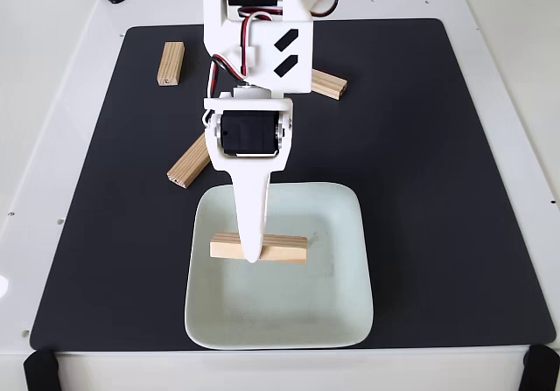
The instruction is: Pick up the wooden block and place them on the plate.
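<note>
Fixed view, left to right: a light-tan wooden bar [171, 63] at ten o'clock on the black mat [420, 190], another [189, 163] near nine, one on the pale mint square plate [278, 321] under the white gripper [252, 256], grooves visible, and one [328, 84] at twelve. Jaw opening cannot be told. Risk: lifting while gripped would drag the bar [284, 248] off.

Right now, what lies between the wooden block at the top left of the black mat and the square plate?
In the fixed view, another tan wooden block lies diagonally between the top-left block and the pale mint plate.

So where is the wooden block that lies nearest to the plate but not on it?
In the fixed view, that wooden block lies on the black mat, just above the plate's upper-left corner, left of the arm.
</note>
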